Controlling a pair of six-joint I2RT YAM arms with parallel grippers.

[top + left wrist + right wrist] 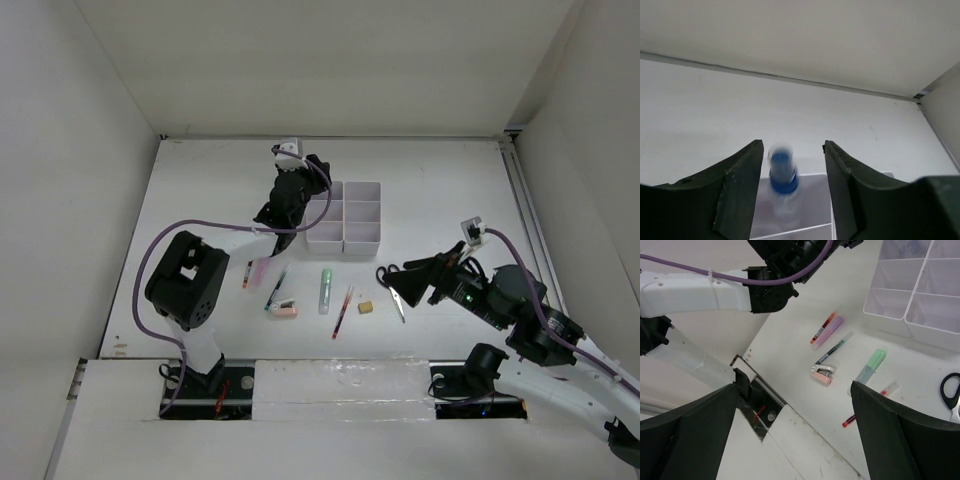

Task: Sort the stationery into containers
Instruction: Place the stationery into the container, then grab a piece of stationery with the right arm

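white walls close in a white worktop (200, 200); a white organiser (360, 238) with six compartments sits toward the middle of its far edge; the left gripper (791, 146) hangs over the organiser's left side, jaws released and parted, with a gap on each side of a blue-capped tube (784, 175); the tube shows blurred, upright, cap upward, touching neither finger, its lower end over or inside a compartment; which compartment i cannot tell; the right gripper (794, 390) hovers toward the worktop's right edge, jaws spread wide with nothing between them, just beside the black-handled scissors (390, 280); the other pieces lie loose in a rough row between the organiser and the near edge; from the left, a red pen (246, 274) lies against a pink marker (262, 268); next come a dark pen (277, 288), a pink stapler (284, 310), a green marker (325, 290), a second red pen (342, 312) and a tan eraser (366, 307)
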